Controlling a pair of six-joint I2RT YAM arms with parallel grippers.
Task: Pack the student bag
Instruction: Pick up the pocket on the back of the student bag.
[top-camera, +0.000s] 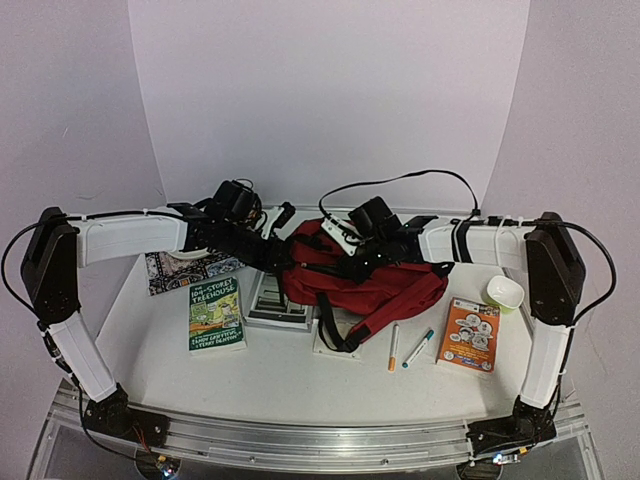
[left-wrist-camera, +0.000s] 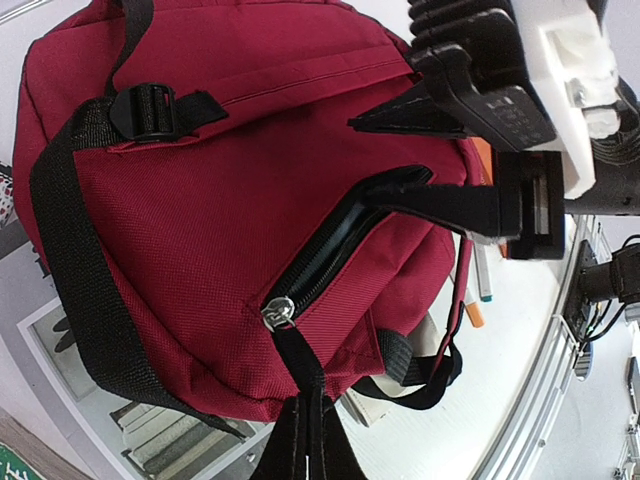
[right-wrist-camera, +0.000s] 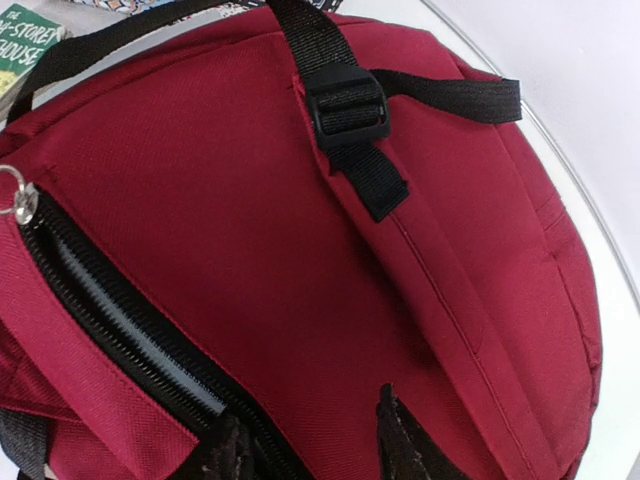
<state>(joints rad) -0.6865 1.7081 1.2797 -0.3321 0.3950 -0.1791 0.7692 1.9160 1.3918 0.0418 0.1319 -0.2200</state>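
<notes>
Our left gripper (left-wrist-camera: 292, 350) is pressed together on the silver zipper pull (left-wrist-camera: 277, 312) at one end of a part-open zip. Our right gripper (right-wrist-camera: 310, 425) straddles the upper lip of that opening, one finger inside and one on the outer fabric. We cannot tell whether it squeezes.

Both are at the student bag (top-camera: 385, 285), which lies mid-table (top-camera: 290, 370), partly over a striped book (top-camera: 278, 300). Both wrist views show us the grey lining (right-wrist-camera: 130, 330). The overhead view shows an orange booklet (top-camera: 468, 334), an orange marker (top-camera: 393, 347), a teal marker (top-camera: 418, 348) and a bowl (top-camera: 505, 291) to the bag's right.

Left of the bag, a green book (top-camera: 216, 312) reads "Storey Treehouse". The booklet's print is too small to read.
</notes>
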